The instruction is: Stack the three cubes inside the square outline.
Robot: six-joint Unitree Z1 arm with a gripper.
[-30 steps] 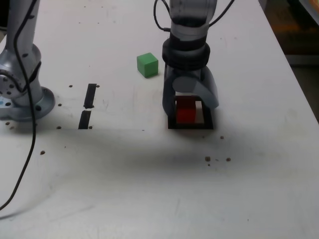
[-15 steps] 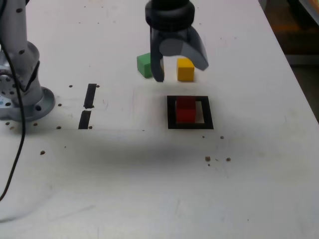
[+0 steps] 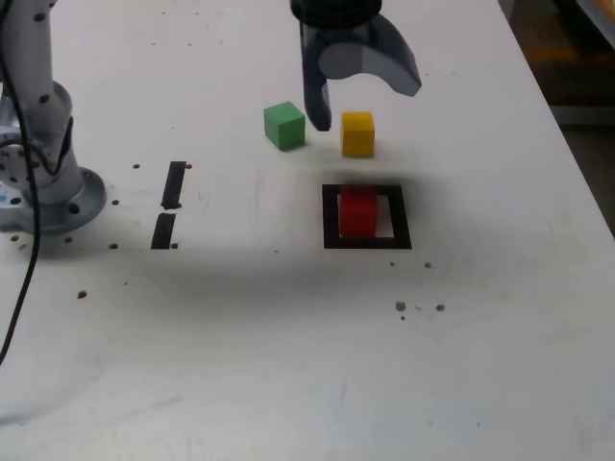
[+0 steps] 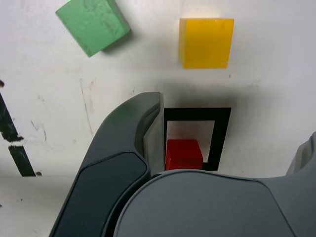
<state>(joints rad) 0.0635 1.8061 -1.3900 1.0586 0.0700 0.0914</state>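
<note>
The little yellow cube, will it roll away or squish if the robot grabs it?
Probably neither. The small yellow cube has flat faces and sharp edges, resting flat on the white table, so it should slide, not roll. It looks solid, likely stiff. Its smooth sides might slip in the open gripper.

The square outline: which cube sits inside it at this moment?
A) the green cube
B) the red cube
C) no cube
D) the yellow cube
B: the red cube sits inside the square outline, while the green cube and the yellow cube lie on the table outside it.
</note>
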